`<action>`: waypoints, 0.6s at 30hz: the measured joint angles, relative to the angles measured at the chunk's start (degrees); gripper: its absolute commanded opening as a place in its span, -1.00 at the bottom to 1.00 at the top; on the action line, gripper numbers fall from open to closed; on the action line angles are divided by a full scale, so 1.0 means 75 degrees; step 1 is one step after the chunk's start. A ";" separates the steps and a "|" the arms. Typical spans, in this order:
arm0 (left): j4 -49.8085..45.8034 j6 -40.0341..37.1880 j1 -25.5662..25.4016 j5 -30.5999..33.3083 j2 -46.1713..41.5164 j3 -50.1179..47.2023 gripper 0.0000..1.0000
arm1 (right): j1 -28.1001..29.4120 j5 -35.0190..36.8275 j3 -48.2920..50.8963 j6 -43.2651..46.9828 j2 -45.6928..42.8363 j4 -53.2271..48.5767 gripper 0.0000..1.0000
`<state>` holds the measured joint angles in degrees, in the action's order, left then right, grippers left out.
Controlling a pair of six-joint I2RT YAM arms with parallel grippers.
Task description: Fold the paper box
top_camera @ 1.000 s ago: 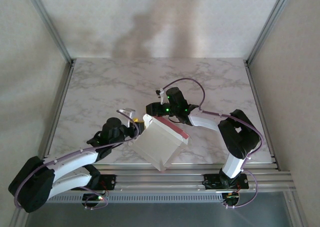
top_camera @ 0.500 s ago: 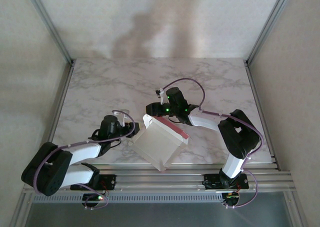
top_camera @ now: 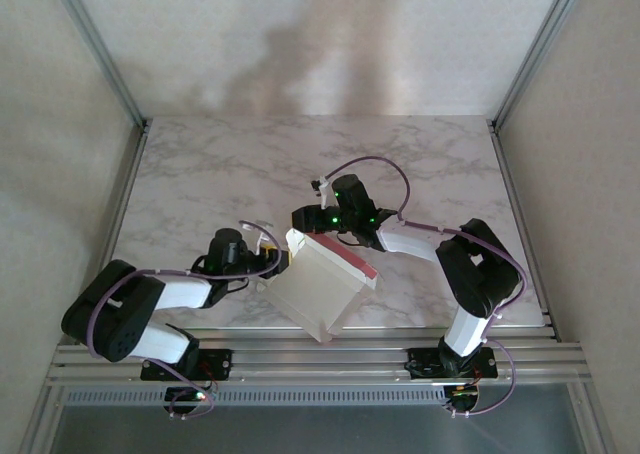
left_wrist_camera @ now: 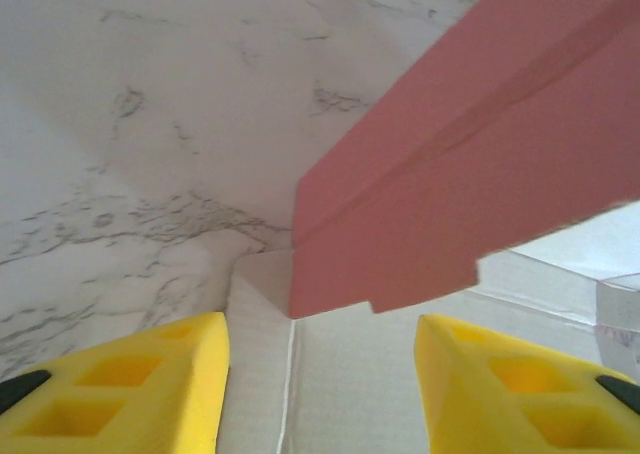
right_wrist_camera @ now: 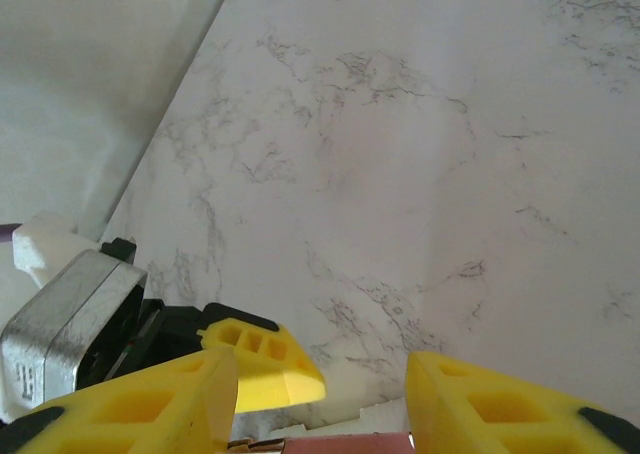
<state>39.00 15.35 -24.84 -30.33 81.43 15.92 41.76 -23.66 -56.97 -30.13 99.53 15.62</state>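
The paper box (top_camera: 318,289) hangs tilted over the table's near edge, white face up, with a pink side wall (top_camera: 352,261) along its far right. My right gripper (top_camera: 297,232) is at the box's far left corner. In the right wrist view its jaws (right_wrist_camera: 320,404) stand one box edge apart, and the pink edge (right_wrist_camera: 345,442) spans that gap. My left gripper (top_camera: 272,262) is at the box's left edge. Its yellow fingers (left_wrist_camera: 130,384) stand open on either side of white card (left_wrist_camera: 340,374), below a pink flap (left_wrist_camera: 470,174).
The marble table (top_camera: 200,174) lies between grey enclosure walls (top_camera: 60,124) with aluminium posts. Metal rails (top_camera: 350,356) run along the near edge under the box's lowest corner. The left gripper's yellow finger (right_wrist_camera: 265,364) shows close by in the right wrist view.
My left arm has lowered its gripper beside the box's left edge, its jaws opening slightly. The box and the right arm have not moved.
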 measured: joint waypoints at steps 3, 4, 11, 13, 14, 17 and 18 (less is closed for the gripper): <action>0.0044 -0.0052 -0.0166 -0.0026 0.0114 0.0137 0.06 | -0.0012 -0.0003 0.0000 -0.0041 0.0000 0.0000 -0.05; 0.0079 -0.0061 -0.0216 -0.0026 0.0154 0.0189 0.07 | -0.0020 -0.0003 0.0000 -0.0061 0.0000 0.0000 -0.05; 0.0379 -0.0108 -0.0350 -0.0079 0.0399 0.0425 0.08 | -0.0087 -0.0070 0.0020 -0.0195 0.0000 0.0003 -0.05; 0.0388 -0.0140 -0.0350 -0.0166 0.0402 0.0431 0.11 | -0.0108 -0.0087 0.0023 -0.0221 0.0000 0.0003 -0.05; 0.0353 -0.0189 -0.0350 -0.0204 0.0379 0.0434 0.14 | -0.0117 -0.0096 0.0026 -0.0227 -0.0006 0.0003 -0.05; 0.0000 -0.0341 -0.0350 -0.0207 0.0041 0.0434 0.18 | -0.0122 -0.0131 0.0026 -0.0230 -0.0015 -0.0006 -0.06; -0.0102 -0.0373 -0.0350 -0.0184 -0.0117 0.0434 0.19 | -0.0122 -0.0143 0.0026 -0.0230 -0.0015 -0.0009 -0.05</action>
<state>38.24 12.56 -27.46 -31.70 80.55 19.18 40.84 -24.73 -56.77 -31.86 99.42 15.55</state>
